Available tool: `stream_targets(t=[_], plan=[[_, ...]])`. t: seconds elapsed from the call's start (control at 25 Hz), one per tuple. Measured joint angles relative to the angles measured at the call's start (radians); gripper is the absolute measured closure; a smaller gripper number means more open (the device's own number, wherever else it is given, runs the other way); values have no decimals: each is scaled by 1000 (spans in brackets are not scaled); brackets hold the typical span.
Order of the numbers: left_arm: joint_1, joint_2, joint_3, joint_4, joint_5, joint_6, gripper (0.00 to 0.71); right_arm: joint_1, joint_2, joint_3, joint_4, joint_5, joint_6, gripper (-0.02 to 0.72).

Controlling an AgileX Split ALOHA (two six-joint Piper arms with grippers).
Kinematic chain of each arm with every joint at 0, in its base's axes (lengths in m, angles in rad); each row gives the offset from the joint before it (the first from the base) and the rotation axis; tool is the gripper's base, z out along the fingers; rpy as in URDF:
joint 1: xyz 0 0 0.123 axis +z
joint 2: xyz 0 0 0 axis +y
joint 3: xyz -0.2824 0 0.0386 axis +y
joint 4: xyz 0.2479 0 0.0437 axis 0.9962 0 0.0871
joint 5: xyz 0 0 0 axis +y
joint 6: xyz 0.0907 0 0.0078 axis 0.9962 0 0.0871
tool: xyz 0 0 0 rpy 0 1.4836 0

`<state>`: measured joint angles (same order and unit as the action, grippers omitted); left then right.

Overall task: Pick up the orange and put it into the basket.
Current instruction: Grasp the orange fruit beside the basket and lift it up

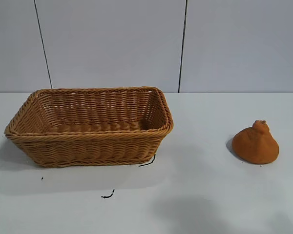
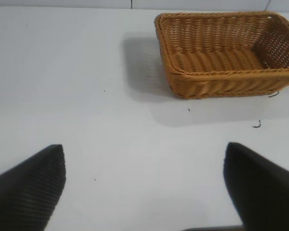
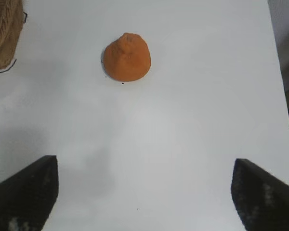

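The orange (image 1: 256, 143), squat and matte with a knob on top, lies on the white table at the right. It also shows in the right wrist view (image 3: 127, 57). The wicker basket (image 1: 19, 117) stands empty at the left, and shows in the left wrist view (image 2: 164, 33). Neither arm shows in the exterior view. My right gripper (image 3: 144, 163) is open and empty, above bare table, with the orange well ahead of it. My left gripper (image 2: 144, 151) is open and empty, over bare table well short of the basket.
Small black marks (image 1: 107, 195) lie on the table in front of the basket, and one (image 1: 147, 162) at its front right corner. The table's edge (image 3: 279, 72) runs past the orange in the right wrist view. A grey panelled wall stands behind.
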<state>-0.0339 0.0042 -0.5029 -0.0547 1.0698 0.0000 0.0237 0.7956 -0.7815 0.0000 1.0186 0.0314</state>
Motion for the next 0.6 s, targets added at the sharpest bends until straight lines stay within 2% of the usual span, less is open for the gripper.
stream_targets(t=[0.28,0.6], plan=[[0,0,0,0,-1,0,71,0,477,-249,13,-60,0,8],[0,0,0,0,-1,0,71,0,864,-493,78,-104,-20,8]])
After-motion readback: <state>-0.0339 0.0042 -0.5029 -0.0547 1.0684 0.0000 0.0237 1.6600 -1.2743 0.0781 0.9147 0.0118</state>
